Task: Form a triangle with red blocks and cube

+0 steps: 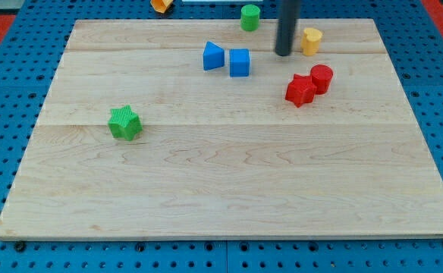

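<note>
1. My tip (284,54) is a bare rod end holding nothing; it rests near the view's top, just left of the yellow block (311,40), apart from the reds.
2. The red star (300,89) and red cylinder (322,78) touch, right of centre; the blue cube (240,62) sits up-left, beside the blue wedge (213,56).
3. I judge the pair must separate: push one red squarely, slowly.
4. The red pair's long axis runs lower-left to upper-right.

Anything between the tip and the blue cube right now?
No. In the camera view, my tip sits to the right of the blue cube, and the board between them is bare wood. The yellow block lies on the tip's far side.
</note>
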`<state>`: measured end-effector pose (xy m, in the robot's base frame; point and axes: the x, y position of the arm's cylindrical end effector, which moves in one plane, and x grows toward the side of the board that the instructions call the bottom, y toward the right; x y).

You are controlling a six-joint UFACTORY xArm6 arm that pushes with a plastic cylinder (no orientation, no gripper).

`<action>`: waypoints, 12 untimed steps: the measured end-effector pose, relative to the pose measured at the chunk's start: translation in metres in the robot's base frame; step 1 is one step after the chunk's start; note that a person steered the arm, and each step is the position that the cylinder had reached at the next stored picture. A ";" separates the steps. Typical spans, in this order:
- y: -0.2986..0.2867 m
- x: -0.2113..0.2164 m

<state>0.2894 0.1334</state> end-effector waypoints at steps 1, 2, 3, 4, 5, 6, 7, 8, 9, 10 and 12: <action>0.006 0.051; -0.030 0.095; 0.047 0.112; 0.107 0.067; 0.113 0.044; 0.128 0.010; 0.086 -0.064; 0.066 -0.098; 0.059 -0.098; 0.033 -0.098; -0.166 -0.037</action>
<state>0.2525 -0.0323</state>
